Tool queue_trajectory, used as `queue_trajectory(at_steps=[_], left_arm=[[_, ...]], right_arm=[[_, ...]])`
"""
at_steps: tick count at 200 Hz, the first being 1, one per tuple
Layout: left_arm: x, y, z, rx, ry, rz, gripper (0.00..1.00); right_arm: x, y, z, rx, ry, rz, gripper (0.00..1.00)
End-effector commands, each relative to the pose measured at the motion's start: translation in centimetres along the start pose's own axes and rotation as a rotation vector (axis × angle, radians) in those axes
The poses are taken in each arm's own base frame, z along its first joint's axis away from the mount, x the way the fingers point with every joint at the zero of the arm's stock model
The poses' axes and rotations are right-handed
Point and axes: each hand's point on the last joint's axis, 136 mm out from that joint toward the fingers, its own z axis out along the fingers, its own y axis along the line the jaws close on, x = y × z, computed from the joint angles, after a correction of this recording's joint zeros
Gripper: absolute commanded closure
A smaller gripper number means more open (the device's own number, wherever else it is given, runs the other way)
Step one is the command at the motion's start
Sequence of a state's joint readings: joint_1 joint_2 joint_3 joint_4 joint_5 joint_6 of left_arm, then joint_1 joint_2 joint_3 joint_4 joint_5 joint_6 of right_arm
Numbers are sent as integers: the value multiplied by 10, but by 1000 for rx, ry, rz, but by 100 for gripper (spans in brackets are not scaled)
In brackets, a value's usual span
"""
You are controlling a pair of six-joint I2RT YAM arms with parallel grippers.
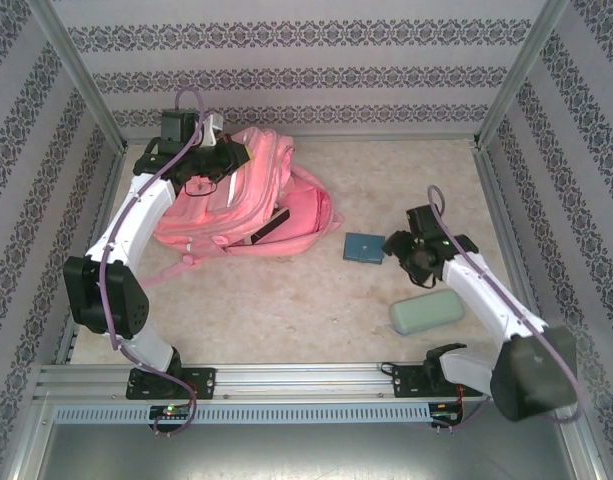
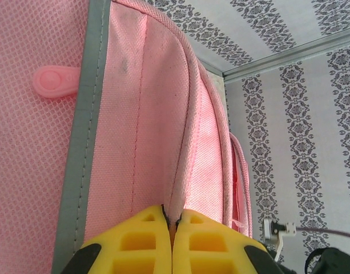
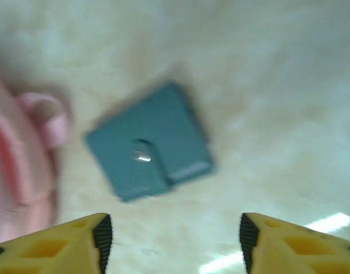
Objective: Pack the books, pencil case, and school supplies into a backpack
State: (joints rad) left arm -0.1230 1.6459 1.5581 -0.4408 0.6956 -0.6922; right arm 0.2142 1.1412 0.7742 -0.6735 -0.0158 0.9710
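The pink backpack [image 1: 241, 205] lies toward the far left corner of the table [image 1: 286, 320], and the left gripper [image 2: 172, 220] is pinched together on a fold of its fabric. The right gripper [image 3: 175, 237] hangs with its fingers wide apart over the teal pad [image 3: 149, 149], right of the table's middle. A pale green pencil case [image 1: 426, 313] lies closer to the near edge.

Your beige table [image 1: 286, 300] carries pink backpack [image 1: 256, 195] far left, teal pad [image 1: 363, 247] centre-right, pale green pouch [image 1: 426, 313] near right.
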Motion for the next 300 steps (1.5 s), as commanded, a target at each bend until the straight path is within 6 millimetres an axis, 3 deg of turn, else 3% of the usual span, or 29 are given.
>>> queue_trajectory(at_steps=[1,38,85,128,171,204,237,271,300], left_arm=[[-19,-39,-9,120,-50,101,100],[-19,-37,-4,126,-44,91,100],[-18,-35,-3,123,-39,89,100],[-16,-35,-4,120,-33,86,100],[-16,-37,-7,118,-40,93,100],[-15,-36,-6,122,-39,90,100],[-14,-33,-5,122,-35,87,100],[-13,-34,-4,130,-32,81,100],[-12,-34,-7,122,-33,86,100]], right_arm=[[18,-49,-13,142,34,40,2],[41,-80,-15,202,92,148,2],[72,-105,8,282,203,238,2],[62,-102,12,302,184,198,2],[46,-99,-18,328,116,157,2],[58,-117,-28,345,106,217,2],[71,-129,-19,330,118,264,2],[69,-116,1,265,136,272,2],[59,-104,6,246,133,237,2]])
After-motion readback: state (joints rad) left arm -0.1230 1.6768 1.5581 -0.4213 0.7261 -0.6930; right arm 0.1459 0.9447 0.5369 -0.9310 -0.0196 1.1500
